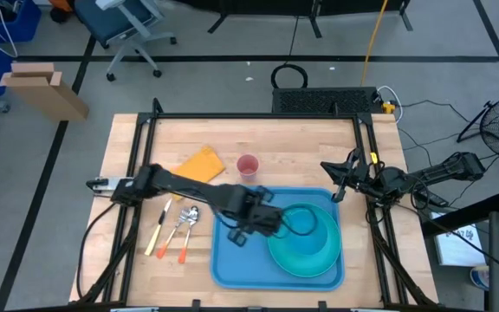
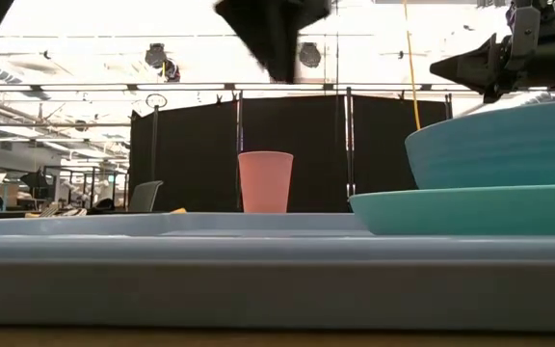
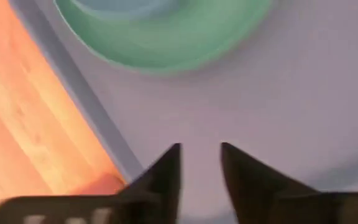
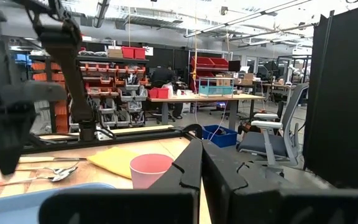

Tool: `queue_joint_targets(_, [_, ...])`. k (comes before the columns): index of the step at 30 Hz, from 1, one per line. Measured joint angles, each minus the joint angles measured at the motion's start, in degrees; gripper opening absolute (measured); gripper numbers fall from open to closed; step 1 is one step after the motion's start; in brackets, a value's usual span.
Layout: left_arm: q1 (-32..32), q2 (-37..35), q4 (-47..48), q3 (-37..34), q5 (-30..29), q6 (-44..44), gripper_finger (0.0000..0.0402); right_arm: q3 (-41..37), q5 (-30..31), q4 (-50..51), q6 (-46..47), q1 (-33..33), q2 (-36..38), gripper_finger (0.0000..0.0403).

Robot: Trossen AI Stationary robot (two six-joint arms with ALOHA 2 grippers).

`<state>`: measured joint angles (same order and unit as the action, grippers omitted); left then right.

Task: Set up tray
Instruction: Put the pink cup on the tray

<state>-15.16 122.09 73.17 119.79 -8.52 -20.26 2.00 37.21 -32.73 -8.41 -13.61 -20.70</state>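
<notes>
1. A blue tray [image 1: 232,260] lies flat on the wooden table [image 1: 128,182], at its near right part, seen from above.
2. A turquoise plate [image 1: 306,258] sits on the tray's right half, with a blue bowl [image 1: 312,227] resting on it.
3. The left gripper [image 1: 280,224] hangs over the middle of the tray, just beside the bowl; its fingers [image 3: 166,171] are released, parted with nothing between them.
4. The right gripper [image 1: 336,182] waits above the table's right edge, near the tray's far right corner, its fingers clenched together on nothing.
5. A pink cup [image 1: 248,165] stands beyond the tray, a yellow napkin [image 1: 199,164] beside it.
6. Spoons and orange-handled cutlery [image 1: 173,230] lie left of the tray.
</notes>
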Motion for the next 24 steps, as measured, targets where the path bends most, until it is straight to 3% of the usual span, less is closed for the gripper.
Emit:
queue_joint_targets(4, [0.71, -15.64, -11.69, -18.33, 2.99, 1.47, 0.0014, 0.0, 0.0, 0.66, -0.04, 0.0, -0.01, 0.0])
queue_joint_targets(10, [3.49, -45.61, -45.98, -54.88, 7.46, 7.25, 0.0004, 0.0, -0.02, 1.84, 0.01, 0.0, -0.01, 0.0])
queue_joint_targets(13, [6.19, -57.86, -62.59, -70.77, 5.45, 14.56, 0.0006, 0.0, -0.06, 1.83, 0.02, 0.0, 0.0, 0.0])
queue_joint_targets(18, [7.09, -73.46, -74.71, -89.23, 1.33, 18.42, 0.0003, 0.0, -3.84, 1.94, 0.03, 0.0, 0.02, 0.0])
queue_joint_targets(24, [5.98, -85.54, -84.03, -102.97, -5.33, 19.09, 0.0002, 0.0, -6.01, 1.83, 0.38, 0.0, -0.01, 0.0])
